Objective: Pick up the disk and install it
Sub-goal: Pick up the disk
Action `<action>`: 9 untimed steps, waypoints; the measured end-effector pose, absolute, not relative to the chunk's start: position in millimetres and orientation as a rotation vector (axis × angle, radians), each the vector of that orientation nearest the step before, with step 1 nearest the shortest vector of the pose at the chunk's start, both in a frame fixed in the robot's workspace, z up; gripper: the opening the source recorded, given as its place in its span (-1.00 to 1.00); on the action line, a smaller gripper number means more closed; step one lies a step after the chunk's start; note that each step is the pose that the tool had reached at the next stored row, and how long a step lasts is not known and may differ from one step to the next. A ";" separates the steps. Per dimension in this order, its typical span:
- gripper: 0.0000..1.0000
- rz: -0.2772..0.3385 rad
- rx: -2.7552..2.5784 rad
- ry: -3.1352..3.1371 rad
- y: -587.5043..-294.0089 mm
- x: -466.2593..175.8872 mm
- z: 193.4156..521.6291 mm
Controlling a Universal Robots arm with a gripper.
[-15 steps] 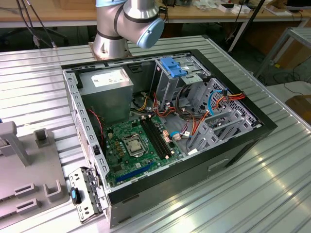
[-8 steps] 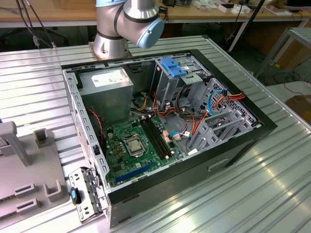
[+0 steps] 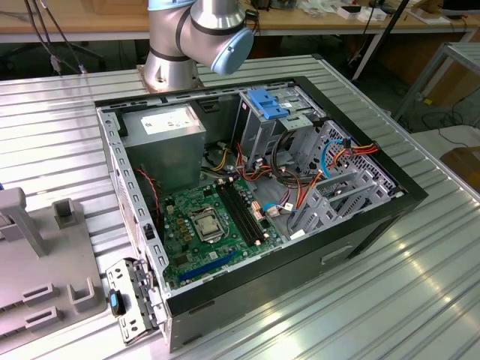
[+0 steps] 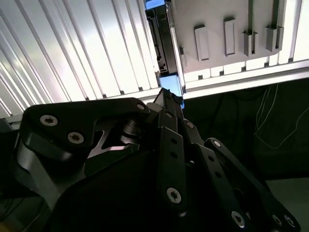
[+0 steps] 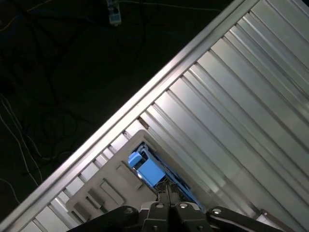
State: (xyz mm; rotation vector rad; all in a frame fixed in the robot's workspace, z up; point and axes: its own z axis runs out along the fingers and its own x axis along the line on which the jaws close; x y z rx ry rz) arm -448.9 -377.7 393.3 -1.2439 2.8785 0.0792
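Note:
The disk (image 5: 150, 170) stands on edge in a slot at the rim of a grey holder block (image 5: 104, 191), showing its blue rail and a thin dark body. In the second wrist view the disk (image 4: 159, 41) runs as a dark strip along the holder block (image 4: 227, 24), with a blue end by the fingertips. My gripper (image 5: 169, 197) hangs over the disk's near end with its fingers drawn together. In the second wrist view the gripper (image 4: 170, 99) tapers to one point just short of the blue end. I see nothing between the fingers.
An open computer case (image 3: 405, 196) lies on the ribbed metal table (image 3: 420, 300), with a motherboard (image 3: 202, 225), a grey power-supply box (image 3: 165, 127) and a drive cage with a blue latch (image 3: 268, 102). The holder block (image 3: 30, 270) sits at the exterior view's left. The arm's base (image 3: 176, 52) stands behind the case.

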 end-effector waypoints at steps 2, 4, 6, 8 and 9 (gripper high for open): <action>-0.79 0.079 -1.280 2.863 -377.7 -448.9 393.3; -0.79 0.079 -1.316 2.848 -377.7 -449.0 393.3; -0.79 0.079 -1.338 2.838 -377.7 -449.0 393.3; -0.79 0.080 -1.360 2.828 -377.7 -449.0 393.3; -0.79 0.080 -1.372 2.822 -377.7 -449.0 393.3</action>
